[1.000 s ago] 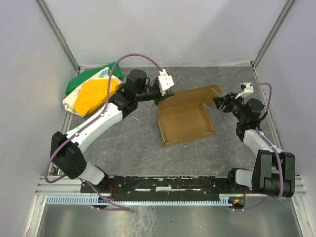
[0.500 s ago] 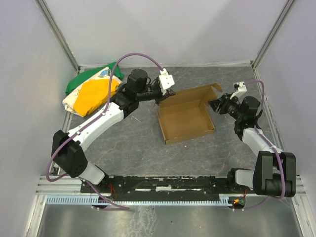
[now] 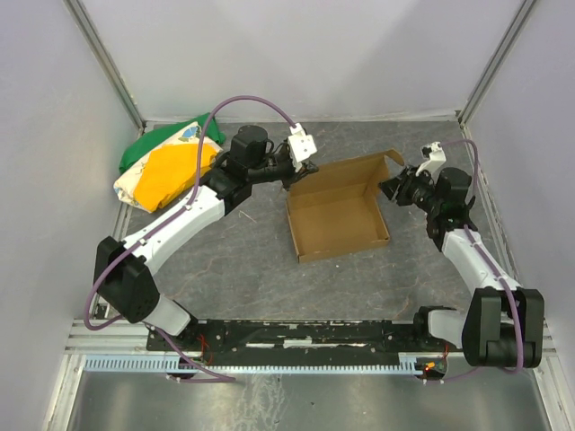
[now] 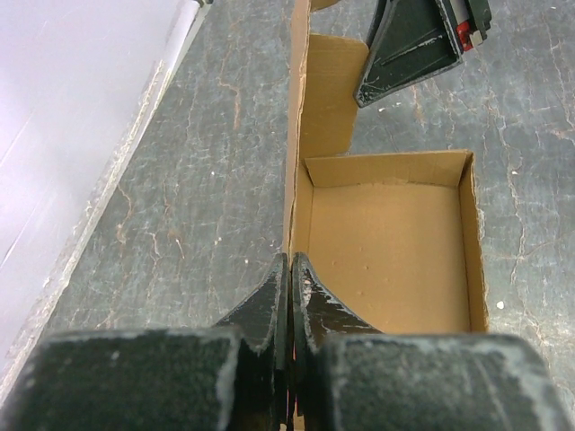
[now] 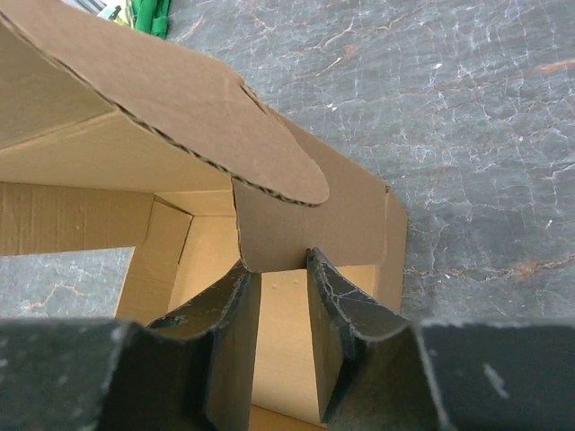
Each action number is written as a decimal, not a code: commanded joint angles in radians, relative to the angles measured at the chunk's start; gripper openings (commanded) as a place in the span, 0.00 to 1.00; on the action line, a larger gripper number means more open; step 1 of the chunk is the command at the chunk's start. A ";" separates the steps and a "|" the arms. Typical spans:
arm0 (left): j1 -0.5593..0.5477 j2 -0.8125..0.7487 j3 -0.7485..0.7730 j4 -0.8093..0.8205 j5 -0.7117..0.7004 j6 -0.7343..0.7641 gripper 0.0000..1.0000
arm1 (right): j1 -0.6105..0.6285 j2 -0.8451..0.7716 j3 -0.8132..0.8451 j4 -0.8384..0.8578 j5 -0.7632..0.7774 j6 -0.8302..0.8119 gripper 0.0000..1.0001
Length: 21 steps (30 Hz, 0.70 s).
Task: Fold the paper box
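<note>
Grey table (image 4: 198,180); left gripper (image 4: 289,267) hides paper box (image 4: 386,242) corner.

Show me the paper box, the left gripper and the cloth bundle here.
paper box (image 3: 340,220): top external view, bare inner floor of the box.
left gripper (image 4: 289,268): left wrist view, between its fingertips pinching the box wall.
cloth bundle (image 3: 166,172): top external view, yellow panel.

In the right wrist view the box (image 5: 305,215) runs off the left and top edges, and whether the right gripper (image 5: 281,265) touches the cardboard above its tips is, I think, too close to tell. The left gripper (image 4: 289,269) hides the stretch of wall pinched in its grip.
</note>
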State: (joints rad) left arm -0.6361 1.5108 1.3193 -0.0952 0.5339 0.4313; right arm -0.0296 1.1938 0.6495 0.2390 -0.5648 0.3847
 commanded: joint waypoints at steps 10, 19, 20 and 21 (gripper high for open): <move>-0.003 0.009 0.049 0.054 -0.077 -0.064 0.15 | 0.020 0.010 0.118 0.013 0.036 0.074 0.29; -0.002 0.013 0.039 0.047 -0.025 -0.084 0.17 | 0.034 0.023 0.103 -0.023 0.036 0.041 0.29; -0.002 0.011 0.034 0.045 -0.015 -0.088 0.17 | 0.035 0.017 0.096 -0.028 0.040 0.034 0.29; -0.002 0.008 0.028 0.039 -0.007 -0.092 0.17 | 0.035 0.010 0.088 -0.037 0.043 0.028 0.29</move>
State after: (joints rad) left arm -0.6361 1.5234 1.3289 -0.0727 0.4782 0.3916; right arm -0.0040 1.2259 0.7242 0.2035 -0.5217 0.4393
